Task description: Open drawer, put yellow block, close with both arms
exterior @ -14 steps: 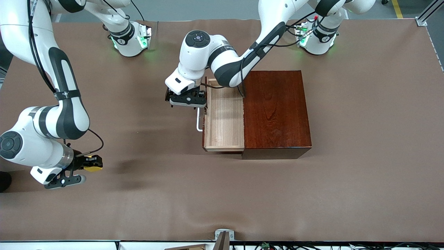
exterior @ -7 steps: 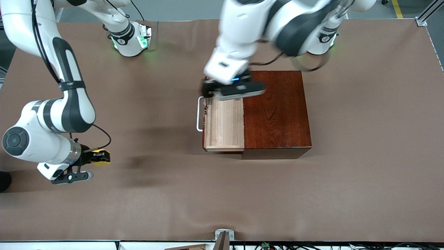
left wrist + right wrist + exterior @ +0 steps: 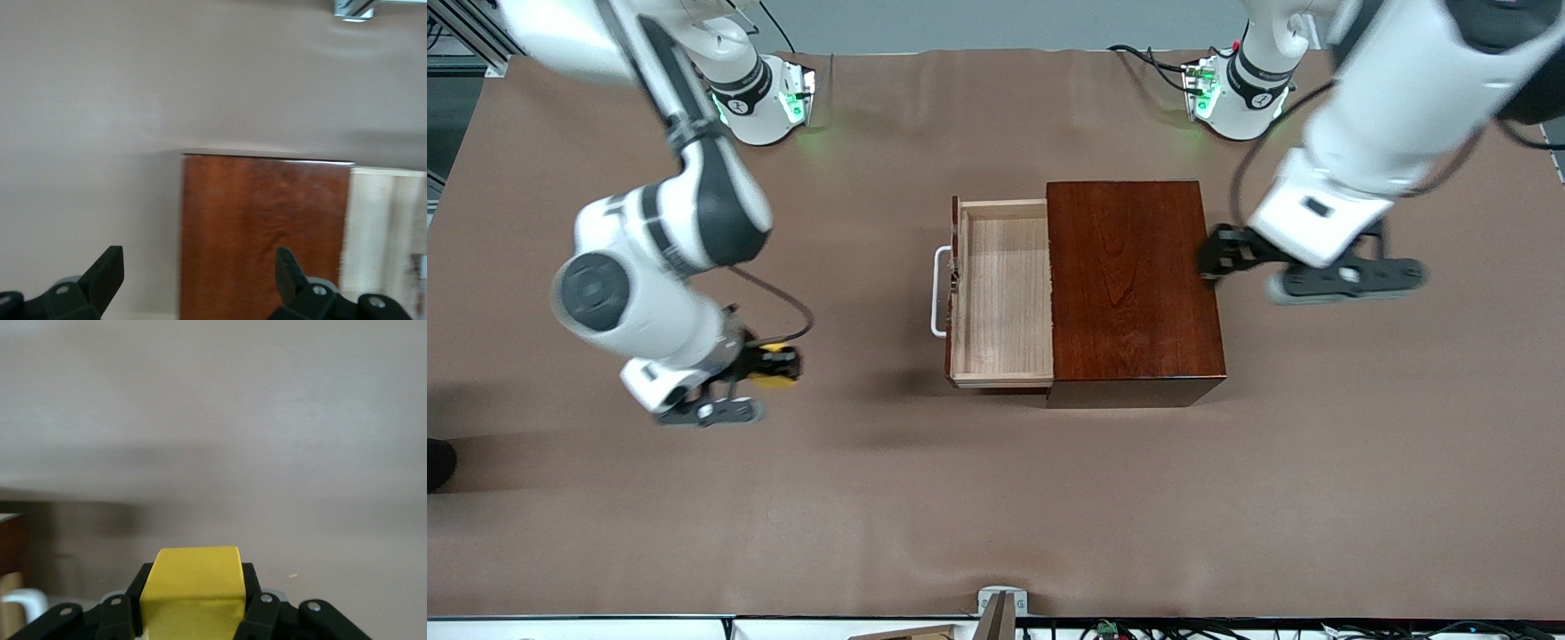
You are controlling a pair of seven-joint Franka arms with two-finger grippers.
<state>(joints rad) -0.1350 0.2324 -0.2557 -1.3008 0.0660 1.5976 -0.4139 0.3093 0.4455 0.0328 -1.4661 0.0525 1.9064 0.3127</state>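
The dark mahogany box (image 3: 1134, 284) stands mid-table with its drawer (image 3: 1000, 293) pulled out toward the right arm's end, showing a bare light-wood tray and a white bar handle (image 3: 937, 293). My right gripper (image 3: 769, 369) is shut on the yellow block (image 3: 775, 366), up over the table between the right arm's end and the drawer. The right wrist view shows the block (image 3: 197, 583) clamped between the fingers. My left gripper (image 3: 1216, 260) hangs open and empty over the box's edge at the left arm's end. In the left wrist view its fingers (image 3: 107, 270) straddle that edge of the box (image 3: 263, 233).
Both green-lit arm bases (image 3: 760, 98) (image 3: 1236, 89) stand along the table's edge farthest from the front camera. A small metal bracket (image 3: 1000, 603) sits at the edge nearest that camera. Brown table cloth (image 3: 996, 498) lies all round the box.
My left arm has let go of the handle and swung up across the box to its left-arm end. My right gripper has carried the yellow block toward the drawer.
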